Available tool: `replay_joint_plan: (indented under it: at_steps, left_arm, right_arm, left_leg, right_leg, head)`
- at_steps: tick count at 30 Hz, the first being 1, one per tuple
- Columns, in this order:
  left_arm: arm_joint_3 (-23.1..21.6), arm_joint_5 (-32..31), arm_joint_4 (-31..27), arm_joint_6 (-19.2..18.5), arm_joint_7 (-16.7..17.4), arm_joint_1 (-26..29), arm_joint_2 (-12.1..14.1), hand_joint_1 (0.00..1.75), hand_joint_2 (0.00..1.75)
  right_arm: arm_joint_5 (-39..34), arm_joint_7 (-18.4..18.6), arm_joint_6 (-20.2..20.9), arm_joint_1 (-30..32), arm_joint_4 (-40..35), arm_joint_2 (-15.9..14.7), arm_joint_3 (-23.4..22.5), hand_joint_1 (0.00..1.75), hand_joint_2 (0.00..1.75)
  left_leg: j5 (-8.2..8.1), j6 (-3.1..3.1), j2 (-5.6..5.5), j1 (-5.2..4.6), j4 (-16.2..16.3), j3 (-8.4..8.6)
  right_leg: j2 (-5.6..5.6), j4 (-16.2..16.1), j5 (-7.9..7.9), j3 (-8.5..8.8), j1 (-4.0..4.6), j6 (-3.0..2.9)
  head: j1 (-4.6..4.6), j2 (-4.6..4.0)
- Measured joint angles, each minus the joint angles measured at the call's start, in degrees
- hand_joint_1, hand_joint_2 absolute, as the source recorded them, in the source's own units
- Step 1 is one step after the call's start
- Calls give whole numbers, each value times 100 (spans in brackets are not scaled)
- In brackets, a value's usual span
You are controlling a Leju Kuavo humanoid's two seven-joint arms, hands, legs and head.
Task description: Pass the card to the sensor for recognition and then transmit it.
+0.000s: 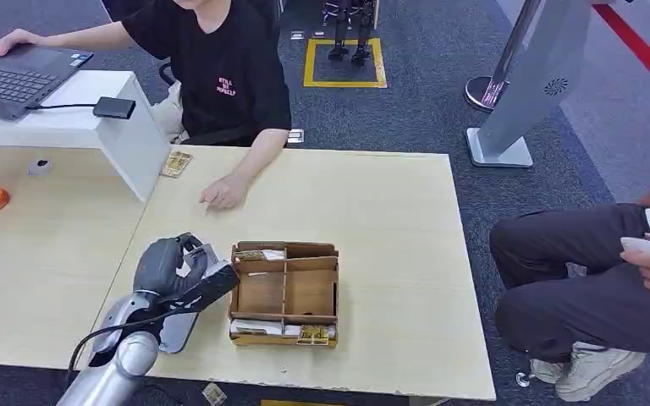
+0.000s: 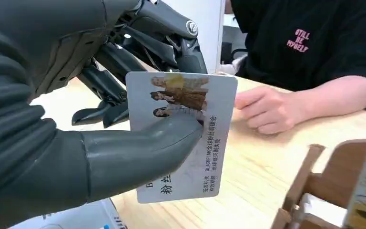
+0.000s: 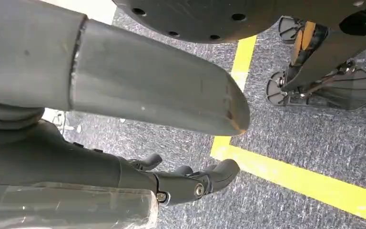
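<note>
card (image 2: 181,133) pinched in left hand (image 1: 173,262) beside wooden box (image 1: 284,293) holding more cards; right hand (image 3: 124,119) empty, fingers apart.

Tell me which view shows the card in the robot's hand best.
The left wrist view: the card faces the camera, its printed side plain, pinched under the left hand's thumb. In the head view, just a pale sliver shows past the fingers, beside the wooden box. The right wrist view looks at the floor.

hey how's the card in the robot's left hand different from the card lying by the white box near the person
The held card is pinched upright in the left hand, off the table; the loose card lies flat on the table beside the white box. The held card is mostly white with printed figures; the loose one looks yellowish-brown. Both are small rectangular cards.
</note>
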Motion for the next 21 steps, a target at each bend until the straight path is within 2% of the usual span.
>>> replay_joint_plan:
  at_steps: [2, 5, 8, 12, 16, 21]
  left_arm:
    - [-2, 9, 70, 42, 0, -24, -20, 175, 175]
    - [-2, 50, 100, 390, -159, -21, -91, 175, 175]
    - [-2, 42, 100, 807, -302, -12, -273, 175, 175]
    - [-2, 48, 100, 982, -365, -9, -450, 175, 175]
    - [-4, 55, 100, 1480, -494, -20, -661, 175, 175]
    - [-17, 100, 140, 1908, -614, -97, -885, 175, 175]
  right_arm:
    - [0, 0, 0, 0, 0, 0, 7, 0, 0]
    - [0, 18, -20, 2, 0, 0, 15, 0, 0]
    - [-2, 24, -35, -2, 0, 0, 26, 0, 0]
    - [-2, 24, -42, 0, 0, 0, 33, 0, 0]
    - [20, 28, -61, -4, 0, 0, 52, 0, 0]
    - [59, 50, -94, -15, 0, 0, 87, 0, 0]
  left_leg:
    - [0, 0, 0, 0, 0, 0]
    - [0, 0, 0, 0, 0, -1]
    - [0, 0, -3, -2, 0, -4]
    - [-1, 1, 0, -3, 1, -3]
    - [0, 1, -4, -2, 1, -3]
    - [0, 1, -1, -2, 1, -3]
  right_leg:
    - [0, 0, 0, 0, 0, 0]
    - [0, 0, 0, 0, 0, 0]
    - [-3, -1, 0, 1, -1, 1]
    - [1, -1, 0, -1, -2, 1]
    - [-5, -1, 0, 0, -2, 1]
    - [-1, -1, 1, -1, -1, 0]
  head:
    - [2, 0]
    - [2, 0]
    - [2, 0]
    - [0, 0]
    - [2, 0]
    - [2, 0]
